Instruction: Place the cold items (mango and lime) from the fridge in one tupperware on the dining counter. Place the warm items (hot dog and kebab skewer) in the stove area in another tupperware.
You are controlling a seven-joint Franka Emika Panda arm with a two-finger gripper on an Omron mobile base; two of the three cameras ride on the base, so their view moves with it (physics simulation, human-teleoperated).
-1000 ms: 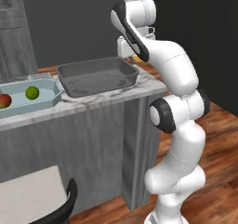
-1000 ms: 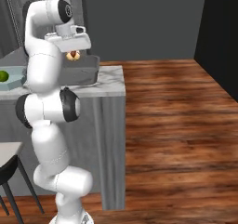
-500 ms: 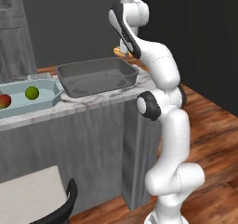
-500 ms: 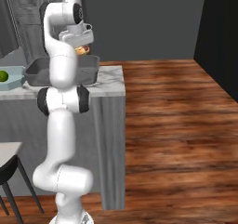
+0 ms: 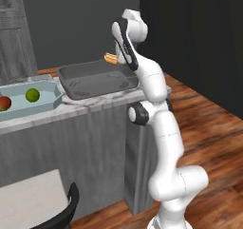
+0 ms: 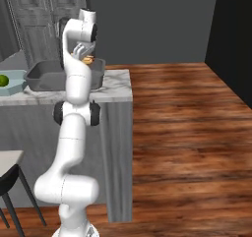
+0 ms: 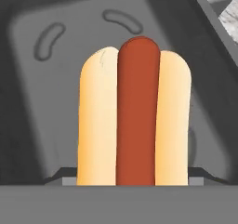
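1. Hot dog (image 7: 134,114) held in the gripper (image 7: 133,179), fingers pinched on the bun's near end; sausage and both bun halves pointing toward 12 o'clock in the hand view, over the floor of the dark tray (image 7: 42,107).
2. In the left base view, hot dog (image 5: 110,58) seen above the tray's (image 5: 97,79) far rim, at roughly 1 o'clock from the tray's middle; apart from the tray, not resting on it.
3. In the right base view, gripper (image 6: 82,51) with the hot dog (image 6: 88,60) above the tray's (image 6: 44,76) right part.
4. Judged step: lowering the hot dog into the dark tray. Advised: bring the load toward the tray's middle, away from the far rim, before descent; keep the bun level; release only once close to the floor, to avoid a roll or bounce over the sloped wall.
5. Pale tray (image 5: 40,105) at 9 o'clock from the dark tray, on the same counter (image 5: 90,104), holding lime (image 5: 32,95) and mango (image 5: 4,102); cold half judged complete.
6. Kebab skewer not identified in the dark tray; judged outstanding.
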